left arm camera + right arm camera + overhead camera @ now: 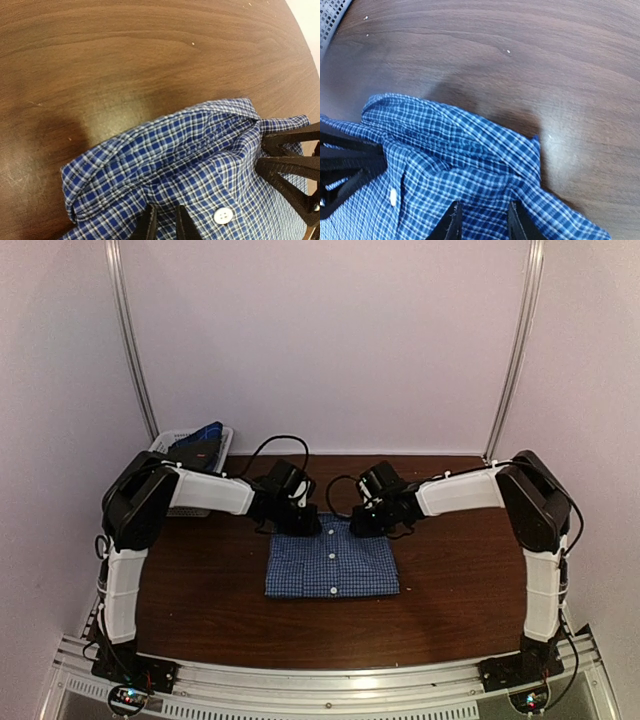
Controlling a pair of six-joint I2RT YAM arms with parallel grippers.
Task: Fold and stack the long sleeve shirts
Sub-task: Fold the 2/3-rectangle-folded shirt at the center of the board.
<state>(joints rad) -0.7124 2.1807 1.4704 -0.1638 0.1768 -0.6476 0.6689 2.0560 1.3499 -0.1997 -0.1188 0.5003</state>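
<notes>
Top external: one blue-and-white checked shirt (pixel 332 565) is lying folded into a tidy rectangle at the middle of the dark wood table (pixel 210 605). Its placket is facing up, and white buttons are showing in a line down the centre. Both arms are leaning in from the sides and angling down over the shirt's far edge. The left gripper (pixel 300 525) is sitting on the far left part of that edge and the right gripper (pixel 362 523) on the far right part, near each other but apart. Jaw state is not readable from this height. A white lattice basket (pixel 172 445) is standing at the table's far left corner, behind the left arm, holding something dark.

Left wrist: the left gripper's two black fingers are showing at the bottom edge, standing close together with a ridge of checked cloth between them, so this one is pinching the shirt by the collar. The collar band is curving across the view, lying on the wood. A white button (pixel 223 215) is sitting just right of the fingers. The right gripper's black frame is showing at the right edge, touching the cloth.

Right wrist: this gripper's fingers are standing wider apart, with rumpled collar cloth lying in and around the gap. Whether they are clamping it or only resting on it, I cannot tell. Basket mesh is showing in the top left corner.
</notes>
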